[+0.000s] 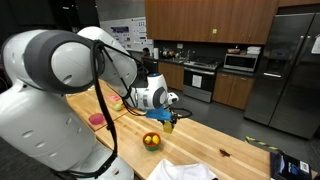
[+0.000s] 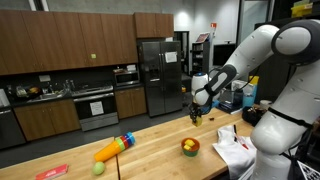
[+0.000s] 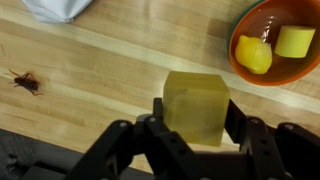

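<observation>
wrist view puts the yellow block (image 3: 196, 95) squarely between my fingers (image 3: 233, 118), one pad against each side face. my gripper (image 3: 196, 110) stands about halfway closed and is clamped on that block, nothing else. in both exterior views (image 1: 167, 117) (image 2: 195, 117) i hang a little above the wooden counter (image 3: 100, 60), so the block is off the wood, in my grip.

the block is a pale, slightly see-through yellow, waxy looking, with flat faces and softly rounded edges. its top face catches a dull shine.

it is close to a cube, so i can make out no real long axis. its side faces sit parallel to my pads, and the face toward the camera is square to the view rather than turned.

up and to the right of the block is an orange bowl (image 3: 246, 24) holding two yellow pieces (image 3: 253, 54), near but apart from me. a small dark bug-shaped thing (image 3: 25, 82) lies on the wood well off to the left.
</observation>
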Robot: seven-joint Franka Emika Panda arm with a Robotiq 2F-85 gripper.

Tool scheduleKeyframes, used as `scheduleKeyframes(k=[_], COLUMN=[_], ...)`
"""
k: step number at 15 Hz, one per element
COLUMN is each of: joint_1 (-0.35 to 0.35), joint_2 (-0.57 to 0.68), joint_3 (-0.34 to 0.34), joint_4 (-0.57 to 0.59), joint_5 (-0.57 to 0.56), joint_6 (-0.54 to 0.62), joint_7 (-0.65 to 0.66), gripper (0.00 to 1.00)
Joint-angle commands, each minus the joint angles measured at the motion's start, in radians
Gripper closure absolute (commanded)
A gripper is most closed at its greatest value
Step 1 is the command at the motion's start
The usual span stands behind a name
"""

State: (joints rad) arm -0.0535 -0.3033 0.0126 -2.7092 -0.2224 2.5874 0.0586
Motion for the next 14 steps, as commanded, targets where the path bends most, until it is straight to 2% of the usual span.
scheduleKeyframes(k=[1, 9, 14], joint_1=[-0.006, 0.032, 0.041], joint_2=[0.047, 0.171, 0.244], joint_3=[-0.001, 0.006, 0.006], joint_4=[0.080, 0.219, 0.291], joint_5=[0.022, 0.024, 0.019], joint_6=[-0.020, -0.211, -0.255], joint_7=[0.004, -0.071, -0.093], gripper=[0.66, 0.66, 0.66])
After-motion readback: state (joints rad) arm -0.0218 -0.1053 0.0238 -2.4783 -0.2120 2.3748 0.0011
